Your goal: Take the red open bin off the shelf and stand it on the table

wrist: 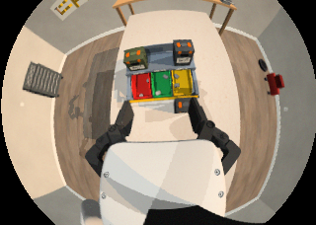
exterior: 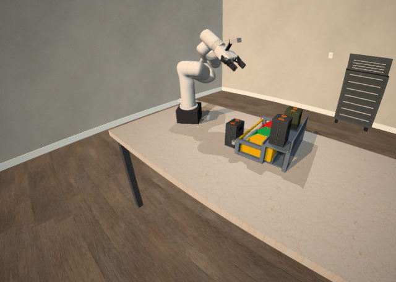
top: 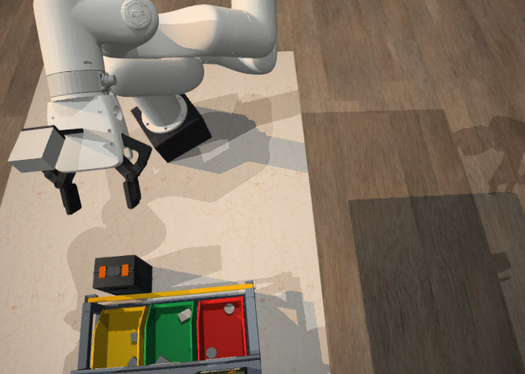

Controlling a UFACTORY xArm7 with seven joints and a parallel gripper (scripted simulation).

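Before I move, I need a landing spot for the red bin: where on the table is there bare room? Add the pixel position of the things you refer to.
Bare patches: between the arm's black base (top: 186, 141) (exterior: 189, 115) and the rack (top: 253, 319) (exterior: 262, 154) (wrist: 197, 89), and along the rack's red-bin side to the table edge, though narrower. Crowded: in front of the yellow bin (top: 118, 336) (exterior: 250, 150) (wrist: 183, 83), where a dark case (top: 113, 283) (exterior: 234, 133) (wrist: 182, 107) stands.

No words, numbers or brand names can be read. The arm (top: 89, 31) bears a round, hexagon-edged emblem (top: 136, 14) on one joint, its lettering too small to make out. Pale label patches (wrist: 137, 67) (wrist: 183, 59) show on the green case (wrist: 135, 57) and a dark case (wrist: 183, 47), their print unreadable.
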